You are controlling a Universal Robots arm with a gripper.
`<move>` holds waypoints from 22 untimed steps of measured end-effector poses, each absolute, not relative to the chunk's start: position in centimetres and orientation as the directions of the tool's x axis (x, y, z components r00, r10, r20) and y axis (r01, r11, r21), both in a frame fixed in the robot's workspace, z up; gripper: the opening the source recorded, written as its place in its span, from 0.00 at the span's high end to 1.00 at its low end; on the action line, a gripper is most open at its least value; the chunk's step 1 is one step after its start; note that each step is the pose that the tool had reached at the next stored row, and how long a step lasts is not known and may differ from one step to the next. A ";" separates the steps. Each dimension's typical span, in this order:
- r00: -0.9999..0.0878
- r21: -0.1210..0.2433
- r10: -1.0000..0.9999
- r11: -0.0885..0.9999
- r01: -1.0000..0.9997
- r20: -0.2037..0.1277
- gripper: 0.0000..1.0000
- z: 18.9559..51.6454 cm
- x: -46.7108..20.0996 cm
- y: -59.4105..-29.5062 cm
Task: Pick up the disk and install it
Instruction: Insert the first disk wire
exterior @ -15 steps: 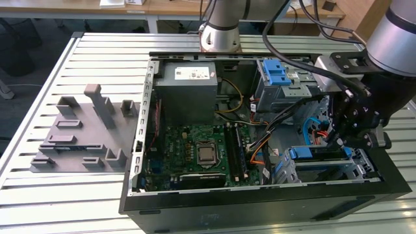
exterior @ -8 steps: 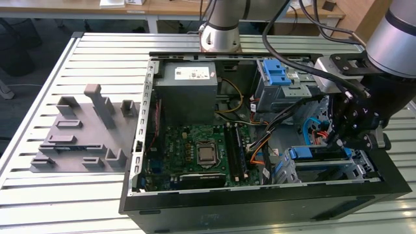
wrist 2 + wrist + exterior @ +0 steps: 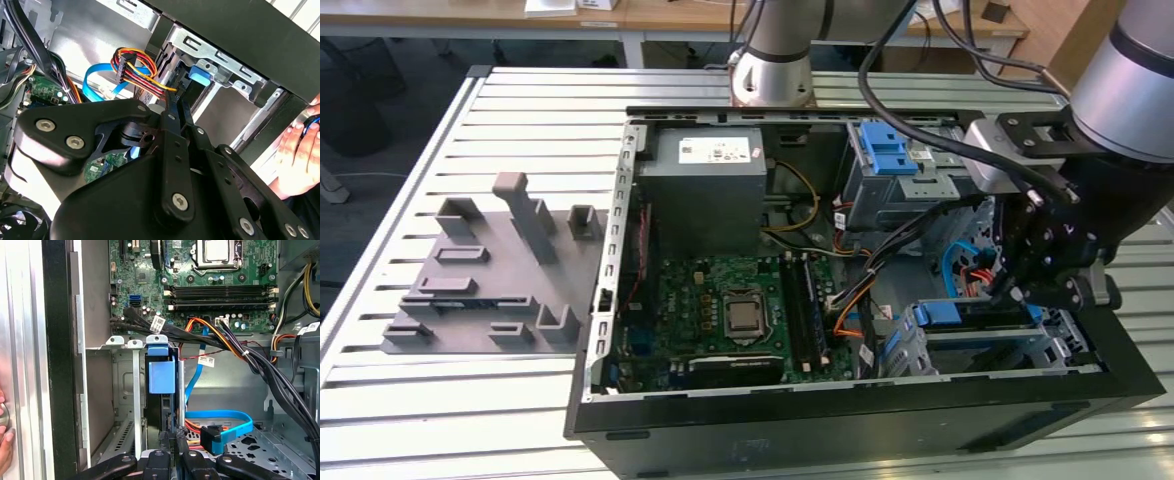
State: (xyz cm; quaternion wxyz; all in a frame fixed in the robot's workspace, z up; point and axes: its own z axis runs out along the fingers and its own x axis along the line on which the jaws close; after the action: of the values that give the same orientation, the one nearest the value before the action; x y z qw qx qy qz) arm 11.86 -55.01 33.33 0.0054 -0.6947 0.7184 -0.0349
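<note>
Fingers (image 3: 170, 432) pinched nearly closed on the disk (image 3: 162, 376), upright in its bay.

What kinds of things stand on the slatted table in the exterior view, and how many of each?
Open computer case: 1
Grey fixture block: 1
Robot arm base: 1
Total: 3
</note>
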 end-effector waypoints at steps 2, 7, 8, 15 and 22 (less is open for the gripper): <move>-0.035 -0.058 -0.999 0.032 -0.998 0.041 0.84 33.3 11.9 -55.0; -0.035 -0.058 -0.999 0.032 -0.998 0.040 0.84 33.1 11.9 -55.0; -0.035 -0.058 -0.999 0.032 -0.998 0.040 0.84 33.1 11.9 -55.0; -0.035 -0.058 -0.999 0.032 -0.998 0.040 0.84 32.9 11.9 -55.0; -0.035 -0.058 -0.999 0.032 -0.998 0.040 0.76 32.9 11.9 -55.0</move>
State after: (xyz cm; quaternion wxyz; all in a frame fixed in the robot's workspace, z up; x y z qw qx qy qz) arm 11.86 -55.02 32.90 0.0055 -0.6947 0.7184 -0.0348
